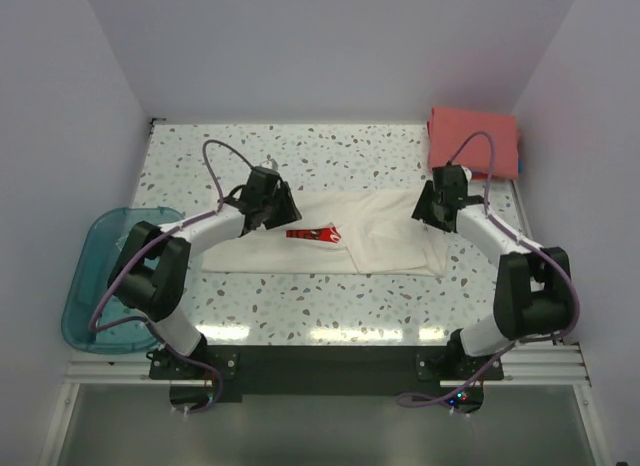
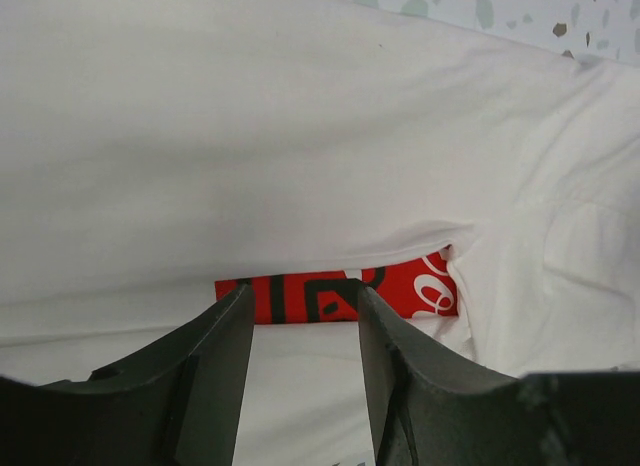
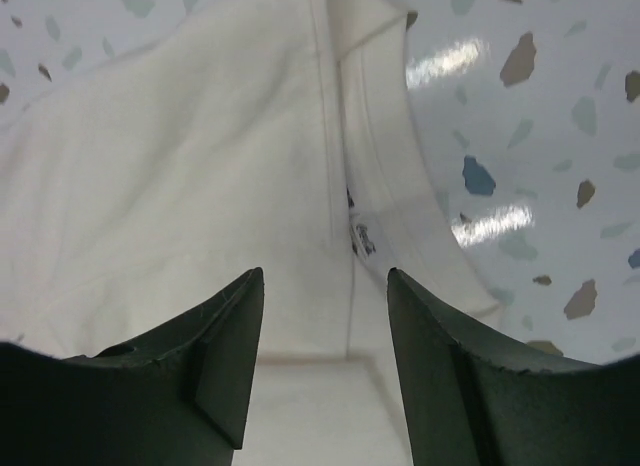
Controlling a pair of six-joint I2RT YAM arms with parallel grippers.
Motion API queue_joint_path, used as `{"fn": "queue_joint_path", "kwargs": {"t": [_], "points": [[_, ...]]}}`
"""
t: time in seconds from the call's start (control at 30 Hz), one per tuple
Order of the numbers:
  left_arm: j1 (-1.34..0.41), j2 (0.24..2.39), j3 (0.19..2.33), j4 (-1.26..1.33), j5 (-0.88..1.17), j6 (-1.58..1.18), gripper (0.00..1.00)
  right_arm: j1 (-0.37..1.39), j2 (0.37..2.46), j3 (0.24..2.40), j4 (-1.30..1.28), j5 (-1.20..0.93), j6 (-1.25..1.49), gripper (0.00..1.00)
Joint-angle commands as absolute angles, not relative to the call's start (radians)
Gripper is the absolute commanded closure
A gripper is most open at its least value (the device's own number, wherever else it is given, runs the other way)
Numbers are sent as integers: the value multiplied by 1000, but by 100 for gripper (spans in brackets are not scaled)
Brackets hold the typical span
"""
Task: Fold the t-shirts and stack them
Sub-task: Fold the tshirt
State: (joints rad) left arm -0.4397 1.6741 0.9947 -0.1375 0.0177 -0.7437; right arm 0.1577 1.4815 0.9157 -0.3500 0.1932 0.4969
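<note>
– Looking across the speckled table (image 1: 300,306), how far along would you say they are?
– Partway, I'd judge. The big cream-white t-shirt (image 1: 390,236) lies in the middle, drawn into a long band, not yet a neat packet. It wants more folds before it can be stacked.
– And the teal tub (image 1: 100,276)?
– Sitting at the left side, apart from the cloth.
– Anything finished?
– The coral-red t-shirt (image 1: 472,136) lies folded in the far right corner, just a little apart from the cream one.
– The grippers?
– The left gripper (image 2: 300,301) is over the cloth, fingers spread, holding nothing. The right gripper (image 3: 325,286) is over a seam near the shirt's right end, likewise spread and empty.
– Smaller details?
– The red chest print (image 1: 313,233) is half tucked under a fold. A blue edge (image 1: 521,166) peeps from beneath the coral shirt, so the stack looks started.
</note>
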Motion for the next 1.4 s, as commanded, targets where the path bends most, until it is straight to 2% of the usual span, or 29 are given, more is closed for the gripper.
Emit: {"fn": "queue_joint_path", "kwargs": {"t": [0.0,0.13,0.33,0.4,0.8,0.87,0.9,1.03,1.23,1.37], "points": [[-486,1664,1019,-126,2,-724,50,112,1592,1040,-282,221,506,45],[-540,1651,994,-117,-34,-735,50,92,1715,1156,-252,229,505,47],[-571,1617,928,-72,-5,-744,51,72,1856,1253,-222,218,486,61],[-572,1605,908,-64,18,-742,51,67,1885,1259,-222,219,480,63],[-588,1635,884,-41,23,-718,51,64,1956,1285,-209,238,472,65],[-586,1652,881,-43,15,-722,51,64,1959,1290,-210,235,471,69],[-586,1658,882,-43,14,-723,51,64,1959,1292,-216,236,469,76],[-586,1692,884,-54,3,-732,52,63,1957,1333,-258,238,460,94],[-587,1726,890,-63,3,-730,52,61,1936,1397,-348,247,434,96],[-586,1746,893,-64,-26,-735,52,54,1919,1417,-383,268,410,93]]}}
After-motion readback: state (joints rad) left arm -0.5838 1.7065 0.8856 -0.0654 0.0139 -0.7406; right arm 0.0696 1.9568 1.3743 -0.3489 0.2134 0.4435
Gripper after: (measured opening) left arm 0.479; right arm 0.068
